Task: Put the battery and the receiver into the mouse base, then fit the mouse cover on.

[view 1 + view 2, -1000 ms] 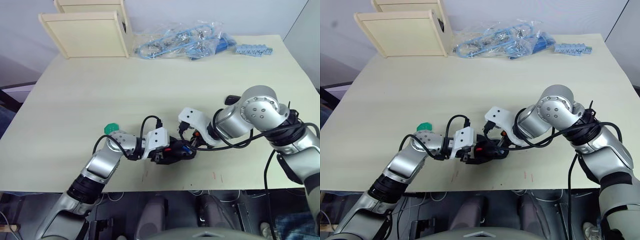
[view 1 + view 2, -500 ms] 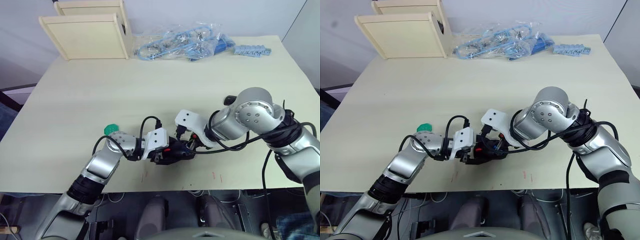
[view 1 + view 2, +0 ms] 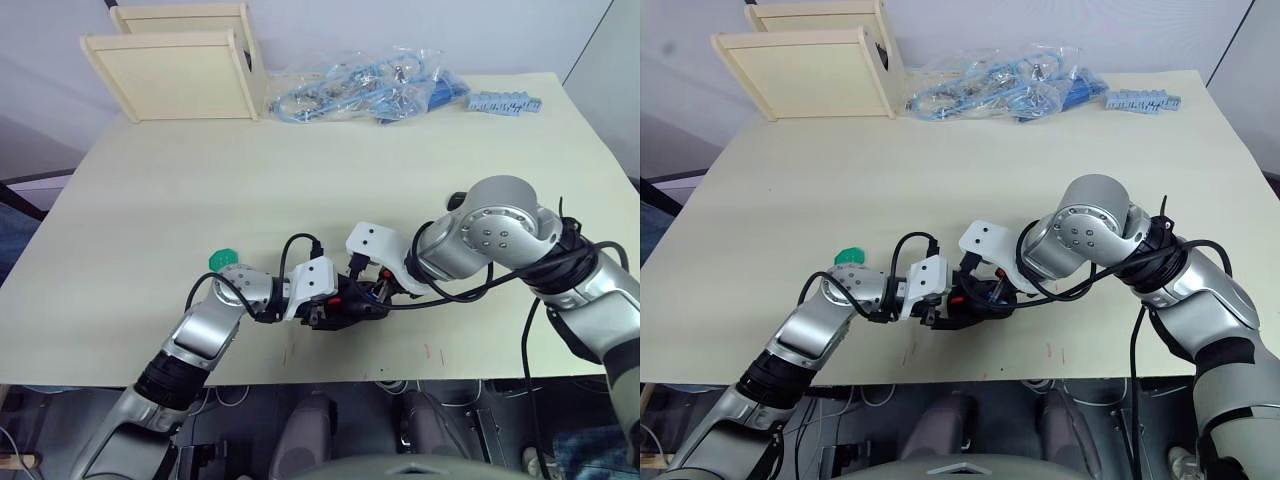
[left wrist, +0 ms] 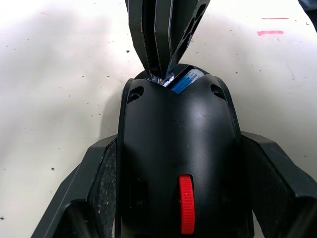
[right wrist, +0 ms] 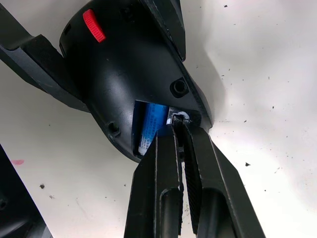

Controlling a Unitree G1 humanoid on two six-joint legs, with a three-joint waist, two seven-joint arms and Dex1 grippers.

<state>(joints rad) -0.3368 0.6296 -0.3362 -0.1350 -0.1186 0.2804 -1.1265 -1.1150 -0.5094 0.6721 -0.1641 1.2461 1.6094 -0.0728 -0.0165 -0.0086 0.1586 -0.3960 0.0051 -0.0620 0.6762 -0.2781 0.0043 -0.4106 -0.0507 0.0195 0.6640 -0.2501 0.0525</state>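
My left gripper is shut on the mouse base, one finger on each side, holding it on the table near the front edge. The base is black with a red wheel. The blue-and-white battery lies in the slot at the base's rear end. My right gripper has its tips at that same opening, right beside the battery, shut on a small silvery piece, the receiver. A black edge peeks out behind my right arm; I cannot tell whether it is the mouse cover.
A small green disc lies on the table just behind my left wrist. Wooden boxes stand at the far left corner. A plastic bag of blue cables and a blue strip lie along the far edge.
My right gripper has moved left, closing in on the rear opening of the mouse base. The left gripper and the base have stayed put.
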